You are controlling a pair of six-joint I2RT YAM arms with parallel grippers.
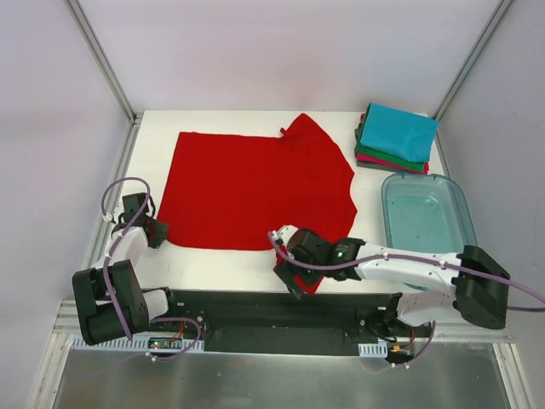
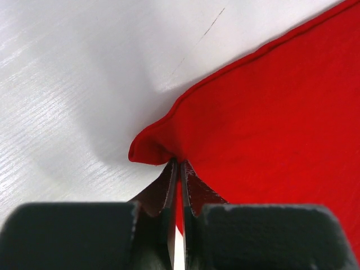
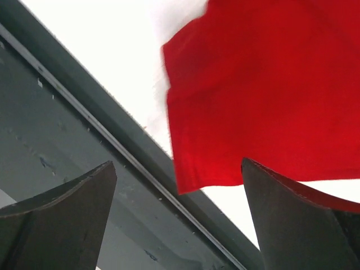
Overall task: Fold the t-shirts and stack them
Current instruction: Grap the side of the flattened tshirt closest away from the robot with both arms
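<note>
On white table (image 1: 213, 257), left end effector (image 2: 179, 164) clamped on red t-shirt (image 1: 255, 187) corner, right end effector (image 3: 177, 166) spread wide

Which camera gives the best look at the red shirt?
The top view: it shows the whole red shirt spread out on the table. The left wrist view shows only one pinched corner; the right wrist view only a hemmed flap, likely a sleeve.

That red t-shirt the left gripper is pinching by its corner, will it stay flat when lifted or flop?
Probably floppy: the red t-shirt bunches into a soft fold where the left gripper pinches it. It lies thin and flat on the table, so it is likely light and should drape and drag rather than hold shape.
</note>
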